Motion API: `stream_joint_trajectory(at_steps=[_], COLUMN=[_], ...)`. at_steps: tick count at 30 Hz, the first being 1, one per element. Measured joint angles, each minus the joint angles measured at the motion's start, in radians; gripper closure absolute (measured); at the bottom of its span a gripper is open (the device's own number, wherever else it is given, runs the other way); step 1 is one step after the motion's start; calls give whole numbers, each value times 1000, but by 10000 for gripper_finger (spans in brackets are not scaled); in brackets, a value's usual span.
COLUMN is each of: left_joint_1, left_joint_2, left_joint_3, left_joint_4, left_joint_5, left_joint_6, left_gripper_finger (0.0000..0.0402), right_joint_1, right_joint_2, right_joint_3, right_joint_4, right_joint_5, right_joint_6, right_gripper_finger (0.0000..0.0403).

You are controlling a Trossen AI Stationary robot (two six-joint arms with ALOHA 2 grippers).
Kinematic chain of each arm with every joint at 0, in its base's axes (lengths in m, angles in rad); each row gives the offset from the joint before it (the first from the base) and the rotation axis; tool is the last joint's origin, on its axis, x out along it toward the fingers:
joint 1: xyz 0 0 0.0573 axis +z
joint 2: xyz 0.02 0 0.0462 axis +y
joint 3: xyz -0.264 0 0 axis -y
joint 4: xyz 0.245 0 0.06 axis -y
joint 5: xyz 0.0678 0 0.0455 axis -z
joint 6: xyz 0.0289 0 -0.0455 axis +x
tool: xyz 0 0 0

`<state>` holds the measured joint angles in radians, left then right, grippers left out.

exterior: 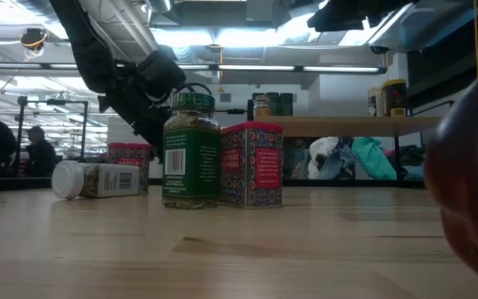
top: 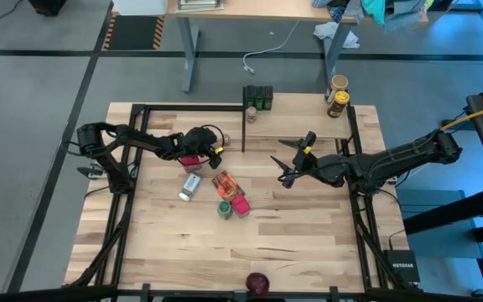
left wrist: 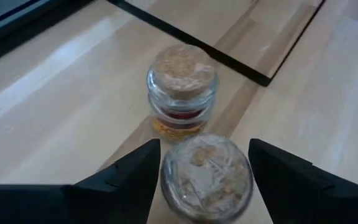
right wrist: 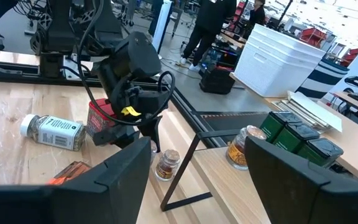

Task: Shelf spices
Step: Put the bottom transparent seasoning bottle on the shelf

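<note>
A small cork-lidded jar (left wrist: 207, 175) stands on the table next to the shelf's black frame (right wrist: 188, 155), under my left gripper (top: 216, 149). The gripper is open, with one finger showing on each side of the jar. A second cork-lidded jar (left wrist: 182, 87) stands beyond it. The shelf (top: 309, 117) at the far right carries green tins (top: 258, 97) and three jars (top: 337, 94). A white-capped bottle (top: 189, 186) lies on its side mid-table. Near it are an orange packet (top: 223, 182), pink boxes (top: 240, 204) and a green-lidded jar (exterior: 189, 149). My right gripper (top: 286, 168) hangs open, holding nothing. My left gripper comes at the nearer cork-lidded jar slanting down from the table's left. Its fingers (left wrist: 135, 180) stand beside the jar's lid (left wrist: 207, 163). I cannot tell whether they touch it. The jar stands upright on the table (right wrist: 166, 165).
A pink-red box (right wrist: 98, 118) sits just on the near side of my left gripper. A dark red round thing (top: 258, 283) lies at the table's near edge. Black frame rails (top: 183, 106) run along the table's far left part. People stand in the room beyond.
</note>
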<state>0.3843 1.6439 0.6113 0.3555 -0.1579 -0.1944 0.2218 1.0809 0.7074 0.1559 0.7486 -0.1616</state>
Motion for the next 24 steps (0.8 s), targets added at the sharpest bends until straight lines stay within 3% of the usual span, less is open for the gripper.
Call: stream_joint_trajectory(at_steps=[9,18,24], left_joint_1=[0,-10,-33], left_joint_2=[0,-10,-102], left_joint_3=[0,0,1], left_joint_4=[5,-11,-47], left_joint_5=[-6,-27,-25], left_joint_6=[15,27,22], left_gripper_finger=[236,237,237], right_joint_1=[0,0,0], right_joint_2=[0,0,0], right_joint_3=[0,0,0], right_joint_4=[-1,1,3], right_joint_5=[1,2,3], right_joint_6=[-1,-4,-5], right_gripper_finger=[139,139,139])
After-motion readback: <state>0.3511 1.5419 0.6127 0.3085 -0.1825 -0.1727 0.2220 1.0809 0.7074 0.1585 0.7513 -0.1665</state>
